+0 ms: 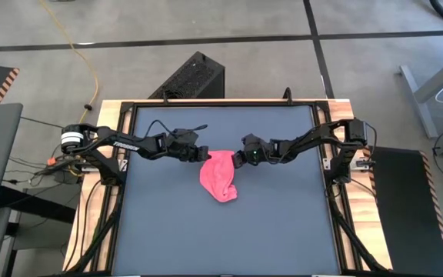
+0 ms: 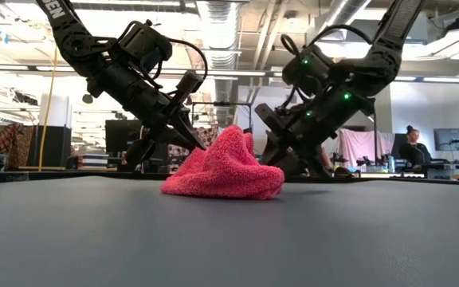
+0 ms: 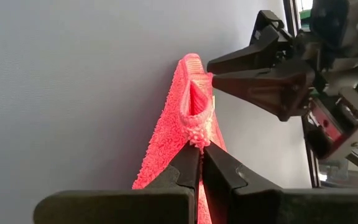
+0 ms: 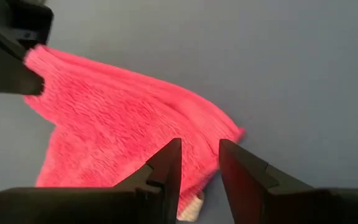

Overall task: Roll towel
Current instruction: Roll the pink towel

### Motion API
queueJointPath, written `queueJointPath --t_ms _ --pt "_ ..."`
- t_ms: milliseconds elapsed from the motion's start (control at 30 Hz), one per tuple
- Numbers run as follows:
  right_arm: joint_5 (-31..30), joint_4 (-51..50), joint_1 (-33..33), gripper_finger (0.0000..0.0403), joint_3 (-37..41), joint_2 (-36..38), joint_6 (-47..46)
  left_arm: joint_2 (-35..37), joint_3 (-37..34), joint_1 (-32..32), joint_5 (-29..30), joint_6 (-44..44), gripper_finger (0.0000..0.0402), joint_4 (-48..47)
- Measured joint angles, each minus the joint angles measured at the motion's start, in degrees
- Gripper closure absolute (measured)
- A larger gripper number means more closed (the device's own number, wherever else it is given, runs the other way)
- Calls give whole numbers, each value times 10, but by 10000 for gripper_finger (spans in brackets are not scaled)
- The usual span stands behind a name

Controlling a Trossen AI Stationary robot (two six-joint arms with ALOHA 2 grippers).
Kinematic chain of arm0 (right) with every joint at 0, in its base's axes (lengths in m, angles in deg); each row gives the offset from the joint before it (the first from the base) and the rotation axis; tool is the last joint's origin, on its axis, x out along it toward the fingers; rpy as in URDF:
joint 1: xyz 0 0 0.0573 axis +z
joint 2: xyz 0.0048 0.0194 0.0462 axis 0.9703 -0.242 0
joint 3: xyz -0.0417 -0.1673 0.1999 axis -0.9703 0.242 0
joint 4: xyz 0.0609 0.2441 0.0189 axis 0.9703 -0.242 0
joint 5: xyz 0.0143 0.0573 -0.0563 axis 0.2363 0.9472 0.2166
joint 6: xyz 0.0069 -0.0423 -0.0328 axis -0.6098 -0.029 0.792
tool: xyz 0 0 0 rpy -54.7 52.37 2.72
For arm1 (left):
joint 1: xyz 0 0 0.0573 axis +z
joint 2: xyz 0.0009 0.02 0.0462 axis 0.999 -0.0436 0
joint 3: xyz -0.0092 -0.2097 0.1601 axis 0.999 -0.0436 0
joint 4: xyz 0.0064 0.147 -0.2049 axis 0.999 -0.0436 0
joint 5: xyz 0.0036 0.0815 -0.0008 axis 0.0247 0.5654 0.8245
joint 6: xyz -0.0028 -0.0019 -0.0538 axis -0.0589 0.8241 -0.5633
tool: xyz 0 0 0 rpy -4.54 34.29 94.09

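**Pink towel pinched at one end between two arms**

While the left arm is reaching in from the left side of the table, its left gripper (image 1: 204,155) is pressing its two dark fingers (image 3: 188,171) tightly together on a raised corner of the towel (image 1: 218,176), with a small tuft of pink pile poking out just past the tips (the wrist view shows this plainly). That end of the towel is standing up in a peak, while the remainder is lying bunched on the dark grey mat (image 1: 168,223) near the table's middle, trailing toward the near edge. Just right of the peak, the right gripper (image 1: 235,159) is hovering with its fingers (image 4: 166,165) partly apart, a clear gap showing between them, and it is gripping nothing; the towel's edge is sitting just beyond their tips.
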Motion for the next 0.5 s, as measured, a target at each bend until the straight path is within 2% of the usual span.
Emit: queueJointPath --t_ms 500 --pt "1 -9 2 269 -1 0 0 0 0 0 0 0 401 0"
